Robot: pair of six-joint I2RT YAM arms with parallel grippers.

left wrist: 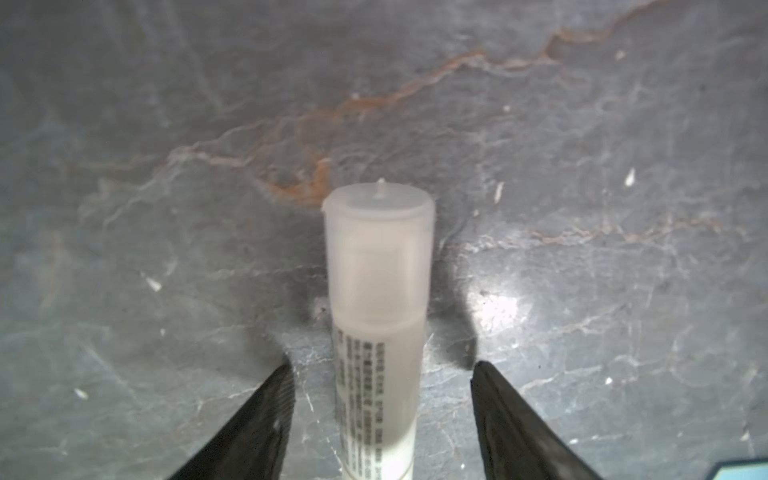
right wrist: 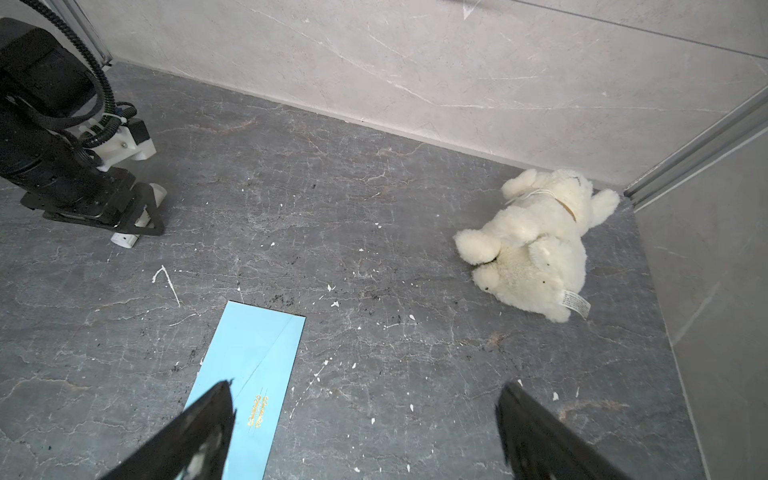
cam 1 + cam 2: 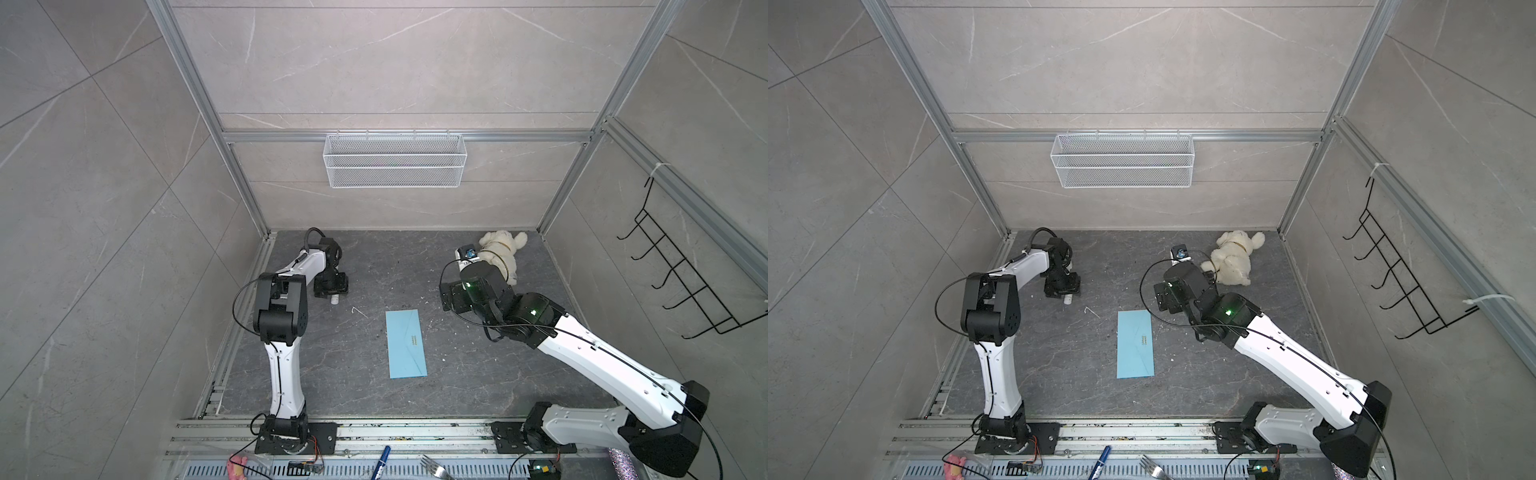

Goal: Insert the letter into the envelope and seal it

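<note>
We see the envelope (image 3: 406, 345) lying flat in the middle of the table (image 3: 353, 395), its long edges running near to far. Bare stone surrounds all four edges. It is thin, light blue paper, its diagonal seams lying flat, with a small line of gilt print on its upper face. The tabletop is dark grey veined stone, flecked with pale crumbs.

Far left, well apart from the envelope, the left gripper (image 1: 380, 370) straddles a white plastic tube (image 1: 378, 266) lying on the stone. The tube is round, with a cloudy cap and small print. The jaws are released, with a gap showing on each side of it.

The right gripper (image 2: 365, 386) hangs above the stone just right of the envelope's far end, spread wide around nothing. A fluffy cream plush toy (image 3: 500, 249) lies in the far right corner, and open floor lies between it and the envelope.
</note>
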